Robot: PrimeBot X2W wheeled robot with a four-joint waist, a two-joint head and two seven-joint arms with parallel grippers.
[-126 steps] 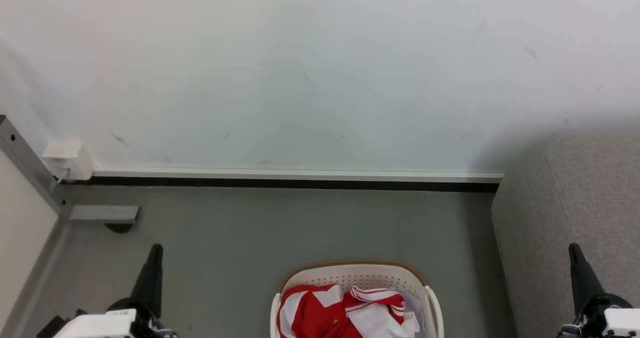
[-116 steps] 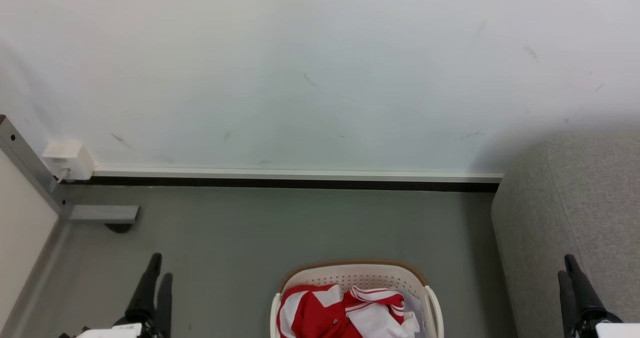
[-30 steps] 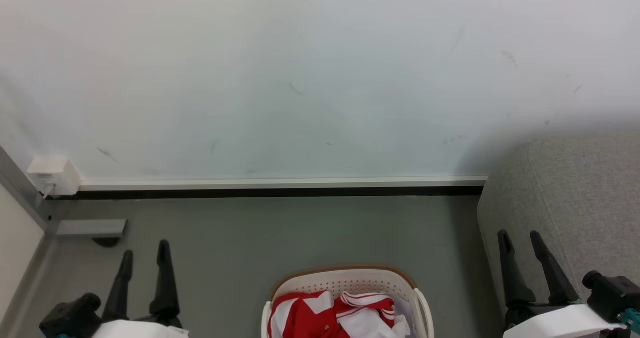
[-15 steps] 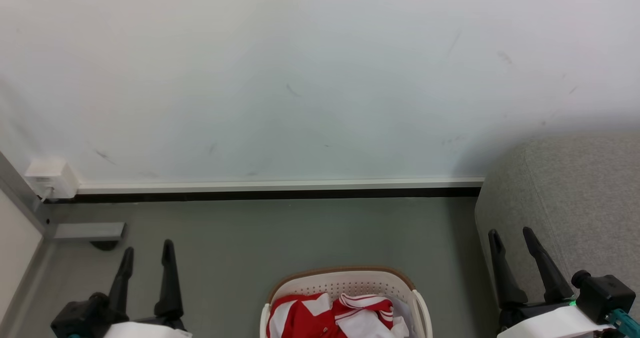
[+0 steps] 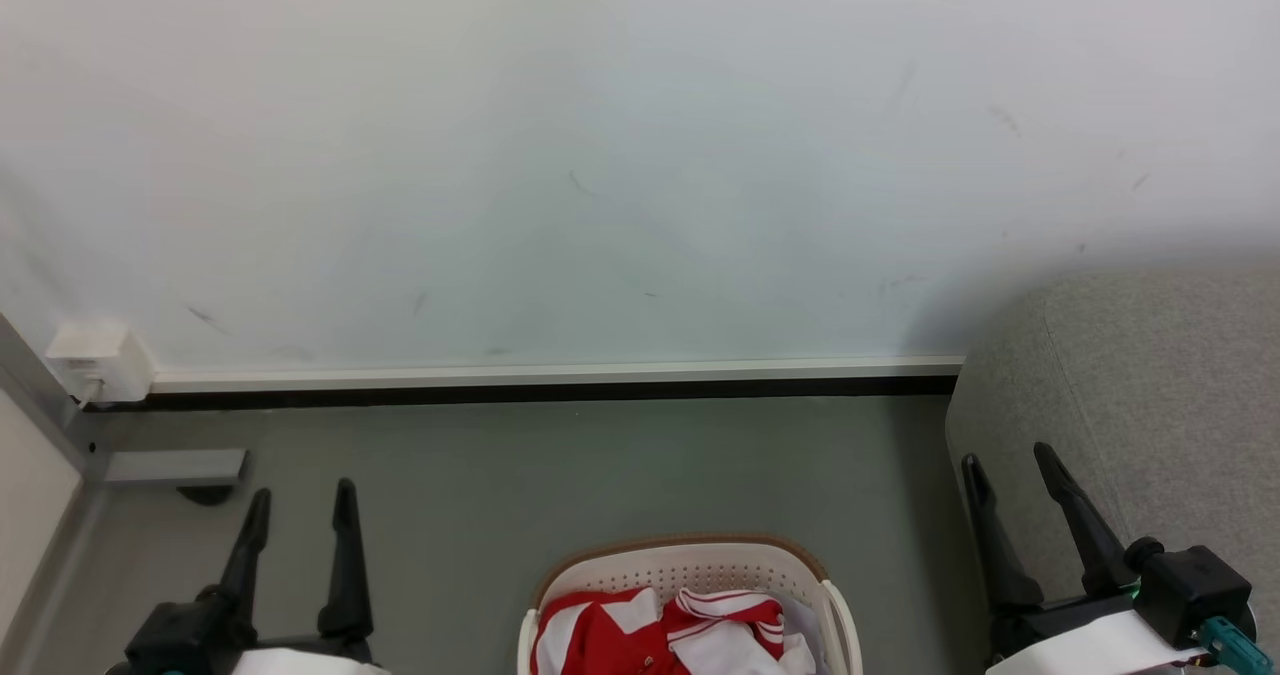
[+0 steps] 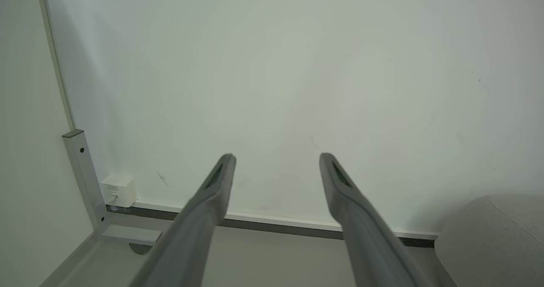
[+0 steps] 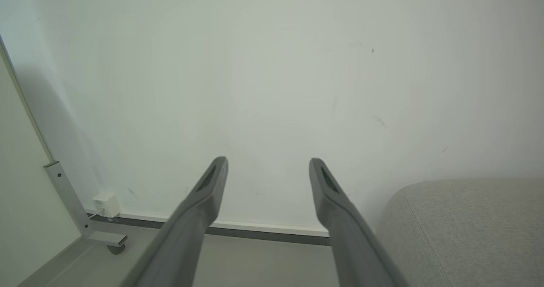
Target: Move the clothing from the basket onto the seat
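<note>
- Both grippers have spread since four seconds back; in the head view the left gripper (image 5: pixel 303 490) and right gripper (image 5: pixel 1006 455) are empty, and the jersey (image 5: pixel 620 640) lies in the basket (image 5: pixel 690 545) on the floor (image 5: pixel 600 475) beside the sofa (image 5: pixel 1150 375).
- Left wrist: fingers (image 6: pixel 212 193) apart, facing the wall (image 6: pixel 297 66).
- Right wrist: fingers apart, holding nothing; the reach has likely not begun.

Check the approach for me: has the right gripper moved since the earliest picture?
Yes. The right gripper has shifted left against the sofa, toward its left edge, and its fingers now stand apart.

Open floor (image 5: pixel 600 465) separates basket (image 5: pixel 690 563), wall (image 5: pixel 600 155) and sofa (image 5: pixel 1150 375).
</note>
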